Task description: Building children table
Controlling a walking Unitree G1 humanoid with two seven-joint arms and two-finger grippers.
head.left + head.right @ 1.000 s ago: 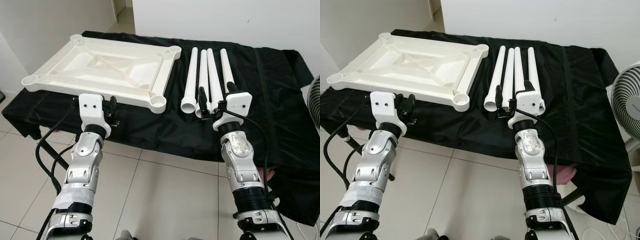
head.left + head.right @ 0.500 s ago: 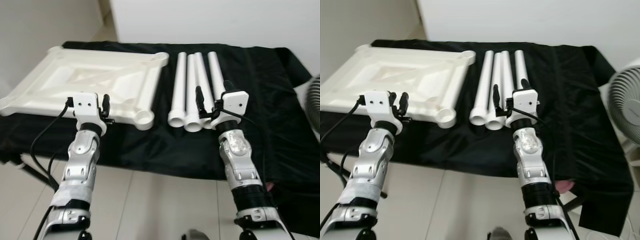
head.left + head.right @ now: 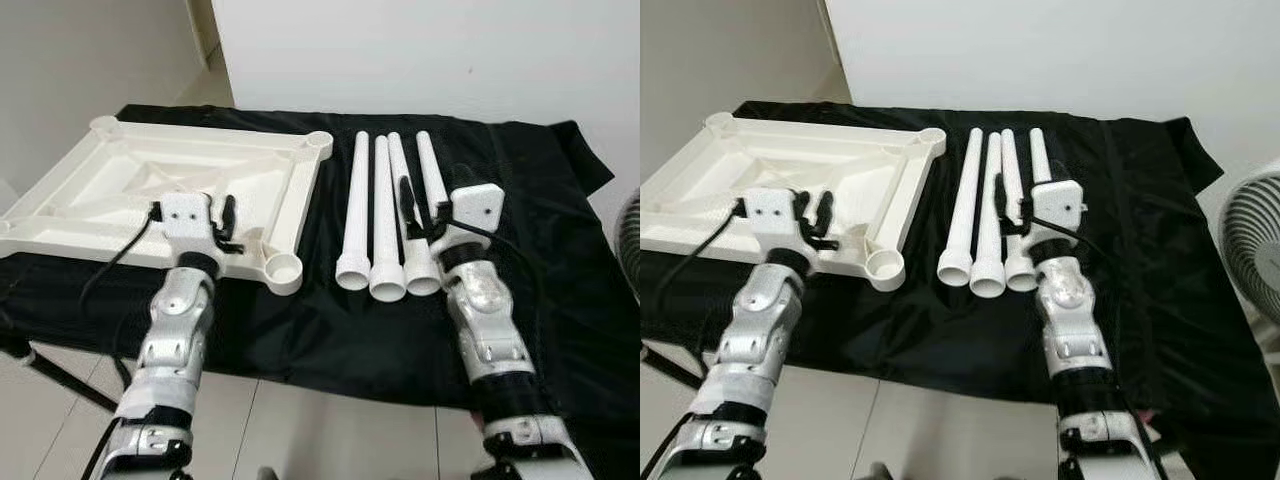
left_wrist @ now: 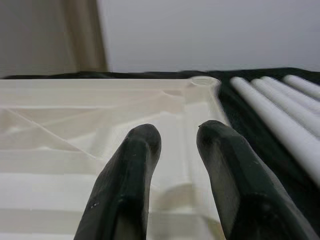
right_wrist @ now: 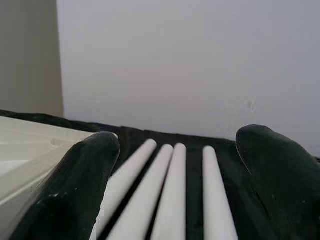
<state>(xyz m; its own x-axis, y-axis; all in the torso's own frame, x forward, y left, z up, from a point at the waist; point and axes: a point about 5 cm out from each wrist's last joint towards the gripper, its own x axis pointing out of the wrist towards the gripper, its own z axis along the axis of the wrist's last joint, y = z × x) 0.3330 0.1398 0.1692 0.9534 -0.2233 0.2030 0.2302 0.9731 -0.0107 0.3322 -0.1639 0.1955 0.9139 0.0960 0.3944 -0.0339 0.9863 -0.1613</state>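
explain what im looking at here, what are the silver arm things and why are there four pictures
This is a humanoid robot with two silver arms, each ending in two black fingers. The two wide pictures come from a stereo camera on its head, looking down at a table covered in black cloth. The two close-ups come from cameras on its wrists, looking along the fingers.

On the cloth lies an upside-down white plastic tabletop with round sockets at its corners. Beside it lie four white tapered plastic legs, side by side.

The left gripper hovers over the tabletop's near edge, jaws slightly apart. The right gripper is over the legs, jaws wide open. Neither holds anything.
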